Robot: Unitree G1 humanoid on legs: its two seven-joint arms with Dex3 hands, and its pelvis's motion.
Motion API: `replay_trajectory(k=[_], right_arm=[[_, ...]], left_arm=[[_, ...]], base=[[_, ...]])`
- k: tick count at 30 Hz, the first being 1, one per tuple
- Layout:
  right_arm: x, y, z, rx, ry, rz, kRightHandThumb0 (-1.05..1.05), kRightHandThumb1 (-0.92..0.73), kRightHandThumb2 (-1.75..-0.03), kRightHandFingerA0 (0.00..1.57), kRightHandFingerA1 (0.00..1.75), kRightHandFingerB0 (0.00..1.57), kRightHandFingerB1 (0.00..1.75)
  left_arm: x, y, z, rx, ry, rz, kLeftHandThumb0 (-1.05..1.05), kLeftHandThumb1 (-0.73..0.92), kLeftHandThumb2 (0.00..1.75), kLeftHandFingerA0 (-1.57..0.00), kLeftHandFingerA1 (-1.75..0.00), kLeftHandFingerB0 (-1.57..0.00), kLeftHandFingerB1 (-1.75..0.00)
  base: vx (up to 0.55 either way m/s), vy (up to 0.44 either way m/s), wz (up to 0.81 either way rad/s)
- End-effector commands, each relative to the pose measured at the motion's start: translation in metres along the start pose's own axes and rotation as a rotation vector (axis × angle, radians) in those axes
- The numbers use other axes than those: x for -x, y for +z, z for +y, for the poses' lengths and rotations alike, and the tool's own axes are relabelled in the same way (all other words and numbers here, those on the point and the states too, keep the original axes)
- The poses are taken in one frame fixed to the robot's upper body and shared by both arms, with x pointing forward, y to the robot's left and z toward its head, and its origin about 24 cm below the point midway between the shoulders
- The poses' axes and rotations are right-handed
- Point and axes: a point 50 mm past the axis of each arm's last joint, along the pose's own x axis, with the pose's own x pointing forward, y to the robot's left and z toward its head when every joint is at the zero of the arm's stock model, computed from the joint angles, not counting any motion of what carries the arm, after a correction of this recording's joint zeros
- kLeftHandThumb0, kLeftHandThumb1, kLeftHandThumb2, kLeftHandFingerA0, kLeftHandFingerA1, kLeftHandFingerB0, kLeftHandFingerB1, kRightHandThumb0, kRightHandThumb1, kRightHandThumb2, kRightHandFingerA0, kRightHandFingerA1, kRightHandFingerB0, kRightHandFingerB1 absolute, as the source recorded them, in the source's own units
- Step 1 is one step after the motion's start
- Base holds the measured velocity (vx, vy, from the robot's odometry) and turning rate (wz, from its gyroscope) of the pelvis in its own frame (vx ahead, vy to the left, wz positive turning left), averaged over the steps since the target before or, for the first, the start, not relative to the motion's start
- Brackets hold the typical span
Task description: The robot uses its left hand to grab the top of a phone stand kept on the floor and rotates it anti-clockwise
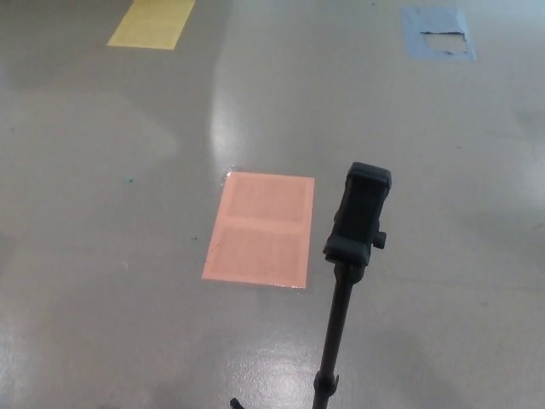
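Phone stand [351, 281] is seen upright on the grey floor [102, 213], its long axis vertical, right of an orange patch [260, 228]; neither hand is shown.

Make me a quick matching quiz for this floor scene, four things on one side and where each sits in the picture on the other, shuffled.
Things:
1. black phone stand on a pole
2. salmon-pink rectangular floor patch
3. yellow rectangular floor patch
4. blue torn floor patch

Places:
A. top left
B. centre
C. top right
D. lower middle, right of centre

Pairs: 1-D, 2-B, 3-A, 4-C
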Motion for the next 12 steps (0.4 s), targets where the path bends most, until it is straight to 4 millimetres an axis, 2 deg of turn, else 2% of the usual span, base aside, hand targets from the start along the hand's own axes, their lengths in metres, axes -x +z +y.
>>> replay_trajectory(k=[1, 4, 5, 6, 7, 8, 9, 10, 12], right_arm=[[0.002, -0.006, 0.000, 0.006, -0.037, -0.015, -0.53, -0.85, -0.66, 0.61, 0.48, 0.30, 0.31], [0.002, -0.001, -0.004, 0.015, -0.040, -0.037, -0.53, -0.85, -0.65, 0.60, 0.50, 0.31, 0.32], [0.002, 0.005, -0.007, 0.019, -0.055, -0.046, -0.56, -0.78, -0.69, 0.58, 0.49, 0.30, 0.33], [0.001, 0.009, -0.010, 0.018, -0.065, -0.053, -0.52, -0.85, -0.65, 0.61, 0.46, 0.33, 0.32], [0.001, 0.012, -0.011, 0.018, -0.072, -0.058, -0.52, -0.85, -0.65, 0.61, 0.46, 0.33, 0.32], [0.001, 0.016, -0.013, 0.012, -0.077, -0.065, -0.57, -0.71, -0.95, 0.56, 0.60, 0.27, 0.45], [0.001, 0.019, -0.015, 0.005, -0.081, -0.073, -0.57, -0.71, -0.95, 0.56, 0.60, 0.27, 0.45], [0.001, 0.021, -0.016, 0.004, -0.079, -0.080, -0.51, -0.86, -0.66, 0.61, 0.48, 0.32, 0.32], [0.001, 0.022, -0.017, 0.006, -0.076, -0.087, -0.51, -0.86, -0.66, 0.61, 0.48, 0.32, 0.32]], left_arm=[[0.029, -0.039, 0.052, -0.384, 0.438, 0.012, -0.65, 0.52, 0.78, -0.20, -0.42, -0.10, -0.36], [0.031, -0.037, 0.060, -0.384, 0.451, 0.019, -0.66, 0.52, 0.78, -0.22, -0.43, -0.10, -0.36], [0.031, -0.031, 0.064, -0.392, 0.467, 0.023, -0.69, 0.52, 0.80, -0.28, -0.46, -0.11, -0.37], [0.031, -0.027, 0.067, -0.399, 0.475, 0.023, -0.69, 0.51, 0.81, -0.31, -0.47, -0.10, -0.37], [0.031, -0.024, 0.069, -0.405, 0.480, 0.022, -0.69, 0.51, 0.81, -0.31, -0.47, -0.10, -0.37], [0.031, -0.022, 0.072, -0.426, 0.487, 0.030, -0.68, 0.52, 0.81, -0.34, -0.47, -0.13, -0.38], [0.032, -0.020, 0.074, -0.452, 0.496, 0.041, -0.68, 0.52, 0.81, -0.34, -0.47, -0.13, -0.38], [0.032, -0.019, 0.075, -0.467, 0.499, 0.048, -0.64, 0.60, 0.60, -0.47, -0.39, -0.20, -0.29], [0.031, -0.018, 0.075, -0.480, 0.503, 0.054, -0.64, 0.60, 0.60, -0.47, -0.39, -0.20, -0.29]], base=[[0.00, 0.000, 0.00], [0.00, 0.000, 0.00], [0.00, 0.000, 0.00], [0.00, 0.000, 0.00], [0.00, 0.000, 0.00], [0.00, 0.000, 0.00], [0.00, 0.000, 0.00], [0.00, 0.000, 0.00], [0.00, 0.000, 0.00]])
